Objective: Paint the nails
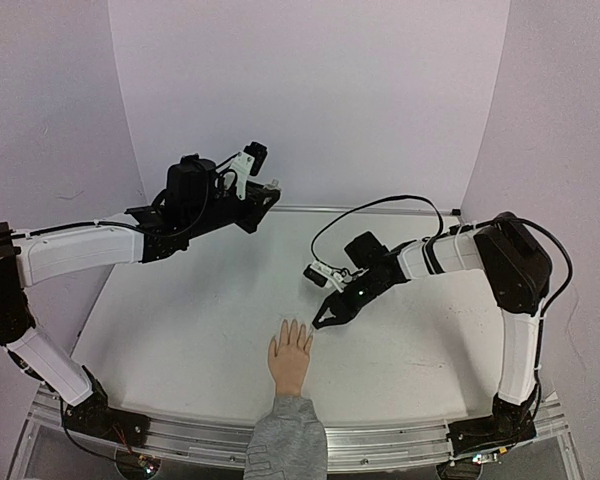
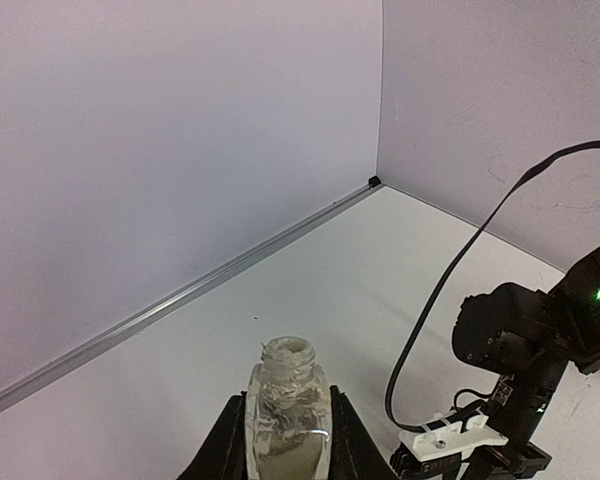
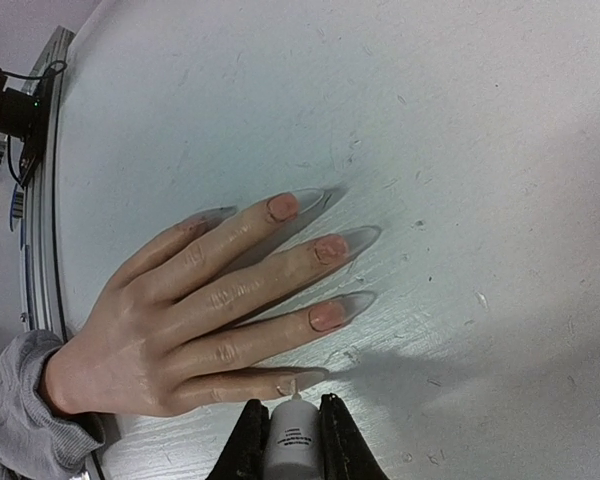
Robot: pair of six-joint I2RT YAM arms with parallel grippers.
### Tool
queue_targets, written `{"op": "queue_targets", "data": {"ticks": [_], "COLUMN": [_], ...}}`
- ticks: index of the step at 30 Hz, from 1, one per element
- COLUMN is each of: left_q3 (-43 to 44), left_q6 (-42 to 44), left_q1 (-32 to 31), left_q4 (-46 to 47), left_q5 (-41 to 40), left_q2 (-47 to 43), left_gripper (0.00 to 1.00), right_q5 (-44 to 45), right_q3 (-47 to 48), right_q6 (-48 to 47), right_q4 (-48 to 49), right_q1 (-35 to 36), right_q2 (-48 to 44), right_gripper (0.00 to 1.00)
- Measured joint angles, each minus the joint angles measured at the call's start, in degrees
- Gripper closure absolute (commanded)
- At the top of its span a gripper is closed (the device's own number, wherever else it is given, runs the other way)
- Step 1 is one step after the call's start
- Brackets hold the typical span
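Hand (image 1: 290,358) lies flat at the table's (image 1: 180,330) 6 o'clock edge, nails (image 3: 332,247) fanned toward 12, presumably to present them. Right gripper (image 3: 292,428), at the hand's 1 o'clock, is closed on a white brush (image 3: 291,452), its tip at the nearest nail. Left gripper (image 2: 288,445) clamps the open bottle (image 2: 288,398) upright at 11 o'clock, likely for redipping.
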Motion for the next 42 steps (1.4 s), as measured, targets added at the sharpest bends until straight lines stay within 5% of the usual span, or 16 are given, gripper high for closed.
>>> {"op": "queue_targets", "data": {"ticks": [42], "left_q3": [0.0], "left_q6": [0.0], "left_q1": [0.0], "left_q4": [0.0], "left_q5": [0.0], "left_q2": [-0.02], "left_gripper": [1.0], "right_q5": [0.92], "right_q3": [0.0], "right_q6": [-0.79], "right_q4": [-0.28], "right_q1": [0.79], "right_q2": [0.31], "right_gripper": [1.0]}}
